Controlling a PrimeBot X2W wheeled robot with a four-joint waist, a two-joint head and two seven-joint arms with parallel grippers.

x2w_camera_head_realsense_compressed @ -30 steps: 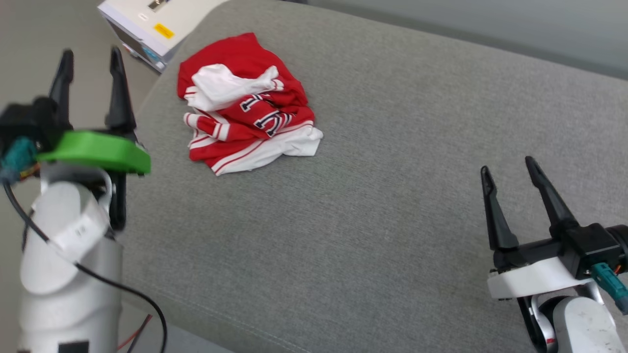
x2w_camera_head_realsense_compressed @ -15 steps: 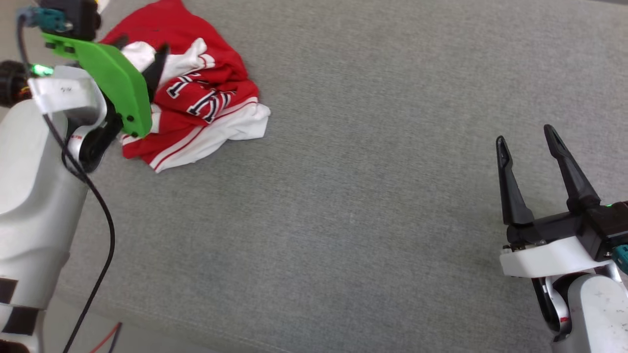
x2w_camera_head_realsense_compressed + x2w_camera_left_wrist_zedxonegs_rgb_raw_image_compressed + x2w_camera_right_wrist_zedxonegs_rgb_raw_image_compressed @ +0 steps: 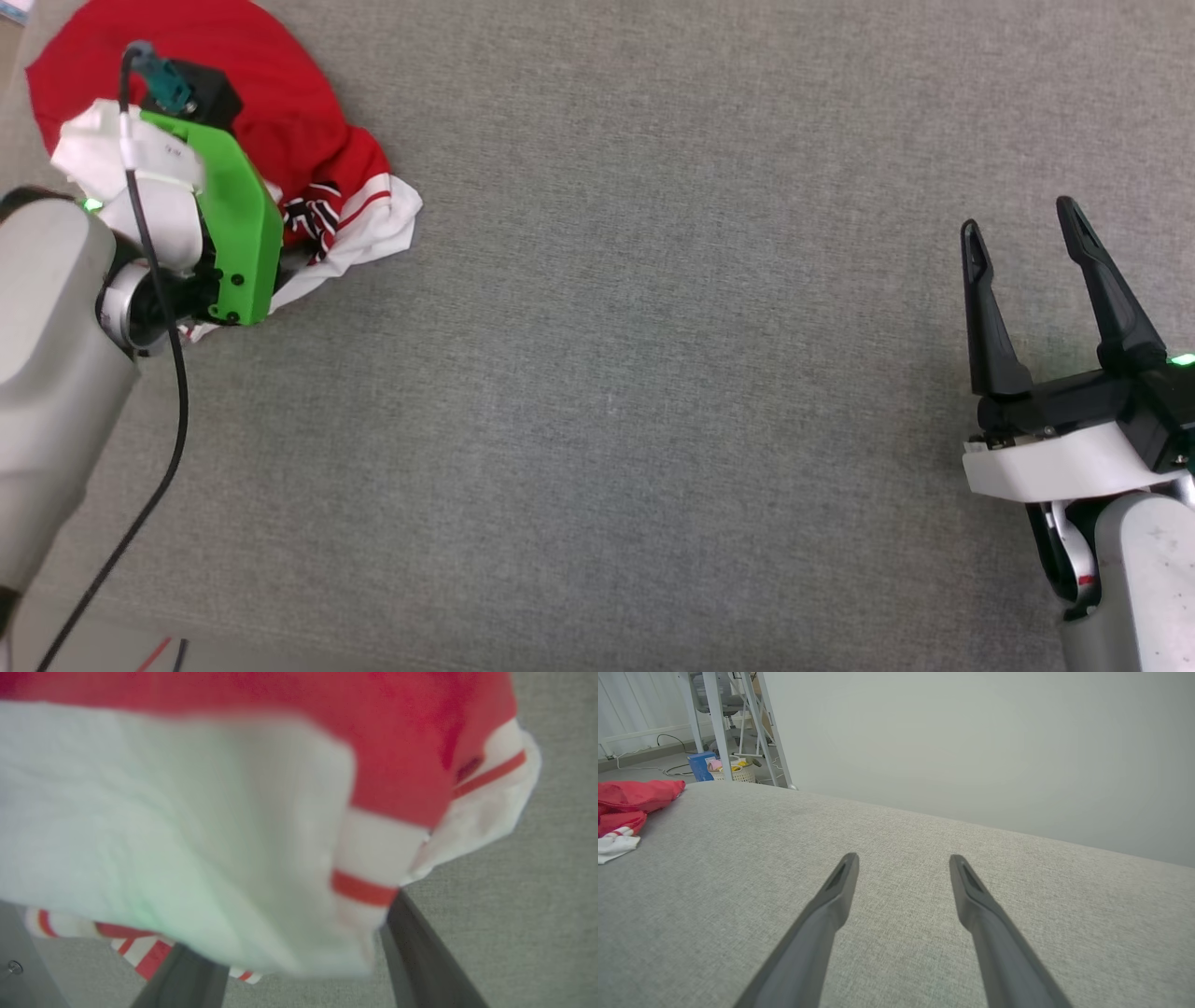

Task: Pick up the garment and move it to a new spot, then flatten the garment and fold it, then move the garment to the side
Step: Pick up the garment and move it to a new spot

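Garment (image 3: 271,93) bunched at spread left claw (image 3: 289,924), cloth covering both fingers (image 3: 420,961).

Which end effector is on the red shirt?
The left end effector, with the green mount, down in the garment; the right end effector hangs far away.

Grey fabric cushion surface (image 3: 653,373), plain pale wall (image 3: 971,742) behind; metal frame legs (image 3: 714,718), blue box (image 3: 701,765) on floor (image 3: 635,773)

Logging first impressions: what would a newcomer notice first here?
A crumpled red-and-white shirt lies at the head view's upper left, on a grey cushion. The left tool, on a green mount, sits open over it. The right tool hangs open at lower right.
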